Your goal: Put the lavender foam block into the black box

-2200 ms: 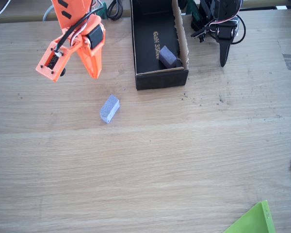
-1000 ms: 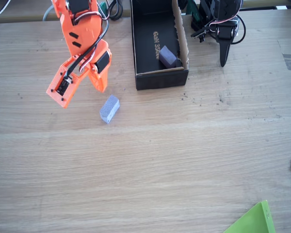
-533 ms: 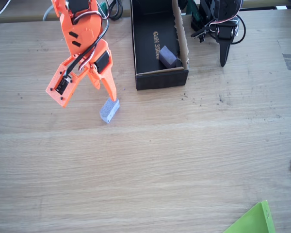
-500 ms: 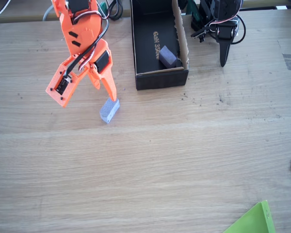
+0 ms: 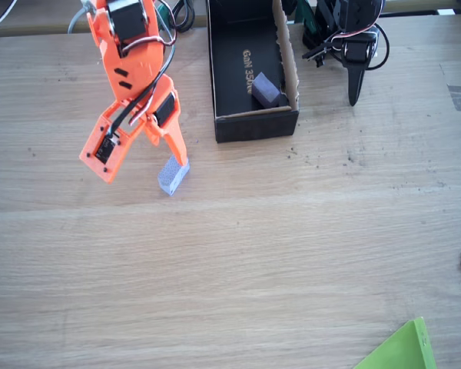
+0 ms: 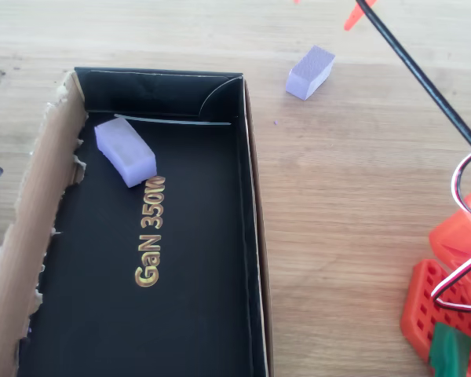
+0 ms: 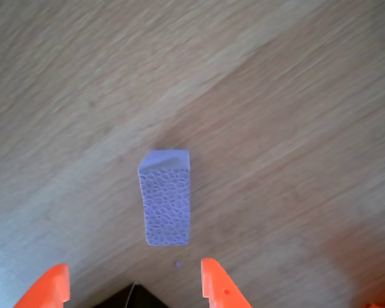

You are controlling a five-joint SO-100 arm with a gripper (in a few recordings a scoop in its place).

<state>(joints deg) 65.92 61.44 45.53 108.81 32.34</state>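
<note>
Pale wooden surface (image 5: pixel 292 254) carries the small lavender foam block (image 5: pixel 173 176) at seven o'clock of the black cardboard box (image 5: pixel 255 124); our orange jaws (image 7: pixel 131 282) hover open above it, so descending comes next.

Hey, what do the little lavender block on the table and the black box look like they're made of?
The lavender foam block looks like matte foam: its top shows a fine cell-like speckle in the wrist view. The black box looks like cardboard with a smooth black facing and gold lettering; its torn side flap shows raw brown board. The table looks like wood, going by its grain.
</note>
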